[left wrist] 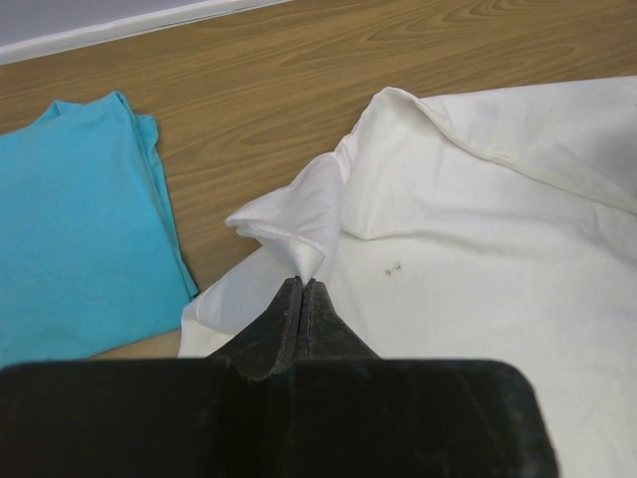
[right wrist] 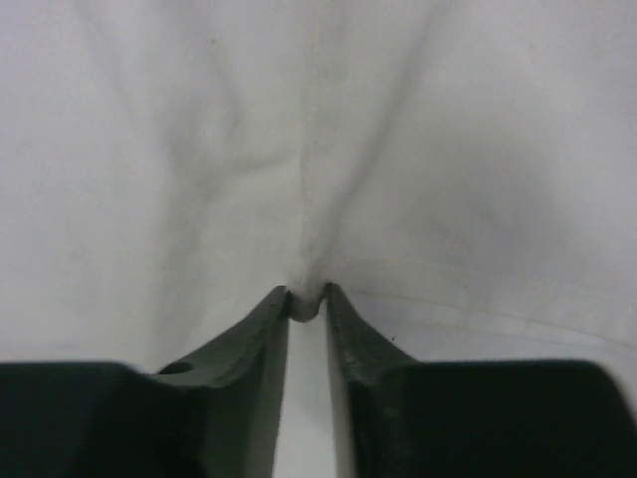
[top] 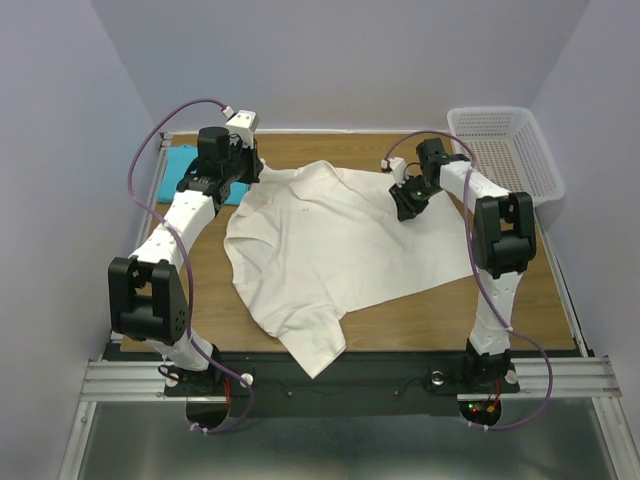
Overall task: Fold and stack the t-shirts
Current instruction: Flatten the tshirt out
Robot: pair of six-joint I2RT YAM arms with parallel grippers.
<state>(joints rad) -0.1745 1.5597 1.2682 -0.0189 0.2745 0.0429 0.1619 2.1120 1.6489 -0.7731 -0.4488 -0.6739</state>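
Limp, light cream cotton t-shirt (top: 330,240): left jaws shut on a fold at their tips; right jaws nearly closed, nipping a ridge.

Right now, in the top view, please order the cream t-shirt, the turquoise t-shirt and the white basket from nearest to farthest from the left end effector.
From the left end effector:
1. cream t-shirt: pinched in its fingers, spreading to its right.
2. turquoise t-shirt: close beside it, at the far left corner.
3. white basket: at the far right corner, clearly farthest.
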